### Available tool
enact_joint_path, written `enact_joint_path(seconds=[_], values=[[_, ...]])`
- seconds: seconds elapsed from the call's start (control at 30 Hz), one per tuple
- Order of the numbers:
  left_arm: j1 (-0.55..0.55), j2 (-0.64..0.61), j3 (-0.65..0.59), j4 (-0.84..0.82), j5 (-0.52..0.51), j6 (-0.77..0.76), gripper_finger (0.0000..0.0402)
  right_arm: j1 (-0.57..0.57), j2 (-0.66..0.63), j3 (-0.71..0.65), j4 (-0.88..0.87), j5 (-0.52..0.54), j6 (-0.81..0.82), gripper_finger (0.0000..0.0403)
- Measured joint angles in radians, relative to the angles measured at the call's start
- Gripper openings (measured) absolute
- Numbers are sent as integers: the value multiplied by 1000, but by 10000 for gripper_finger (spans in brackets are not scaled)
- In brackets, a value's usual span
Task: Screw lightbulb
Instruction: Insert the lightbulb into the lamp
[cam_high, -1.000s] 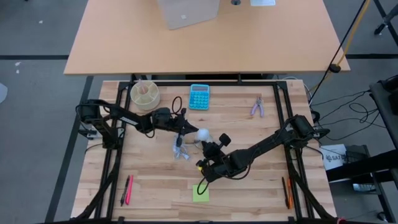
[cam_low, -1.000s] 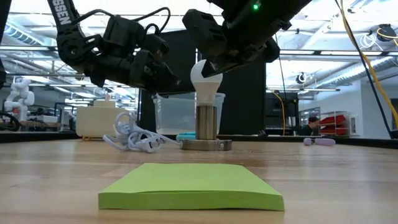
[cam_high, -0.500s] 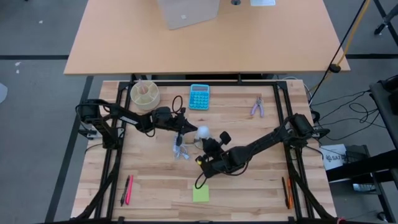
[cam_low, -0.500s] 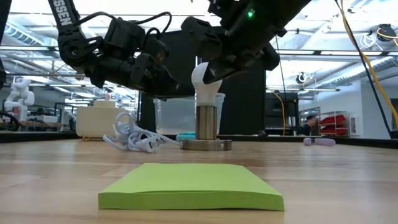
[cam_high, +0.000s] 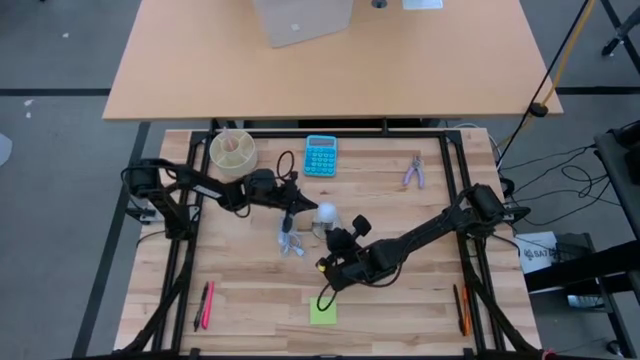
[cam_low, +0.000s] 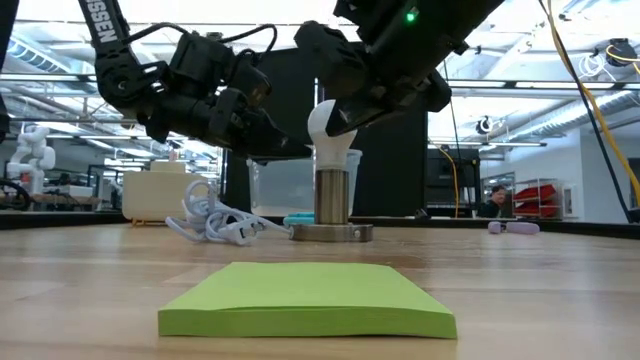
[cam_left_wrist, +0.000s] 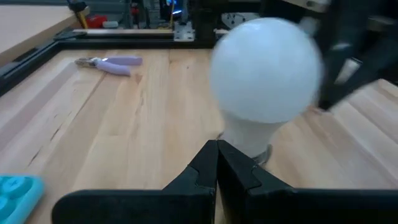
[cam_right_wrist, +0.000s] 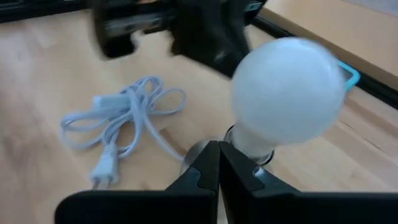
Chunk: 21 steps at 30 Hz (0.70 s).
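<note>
The white lightbulb (cam_high: 326, 212) stands upright, base down, in a metal socket tube (cam_low: 332, 197) on a round grey disc (cam_low: 332, 232) at the table's middle. Its globe shows large in both wrist views (cam_left_wrist: 266, 68) (cam_right_wrist: 287, 90). My left gripper (cam_high: 300, 206) comes from the table's left, shut, its tips (cam_left_wrist: 217, 163) just before the bulb's neck. My right gripper (cam_high: 341, 240) comes from the near right, shut, its tips (cam_right_wrist: 218, 155) also close to the neck. My left gripper points its shut fingers level at the bulb's neck (cam_left_wrist: 245, 134) from the table's left; whether the tips touch it I cannot tell. My right gripper points its shut fingers at the bulb's neck (cam_right_wrist: 252, 146) from the near side; whether they touch it I cannot tell.
A coiled white cord with a plug (cam_high: 288, 240) lies just left of the socket. A blue calculator (cam_high: 321, 155), a round container (cam_high: 232, 150) and purple pliers (cam_high: 414, 172) sit at the far side. A green sticky pad (cam_high: 322, 310) and pens (cam_high: 205, 305) (cam_high: 462, 308) lie near the front.
My left gripper has dipped a little beside the bulb. My right gripper has shifted slightly toward the table's left and back again. The bulb has stayed upright in the socket.
</note>
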Motion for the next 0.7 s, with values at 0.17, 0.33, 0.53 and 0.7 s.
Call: enact_joint_path(seconds=[0.17,0.33,0.53,0.7], values=[[56,-3,-1,-50,80,-9,9,26,0,0,-66,-37,35,0],[76,-19,-3,-35,167,-24,8,47,0,0,-228,11,215,0],[73,-110,-41,-30,146,10,2,78,0,0,-420,68,441,0],[72,-233,-106,-30,105,23,1,83,0,0,-498,179,533,0]])
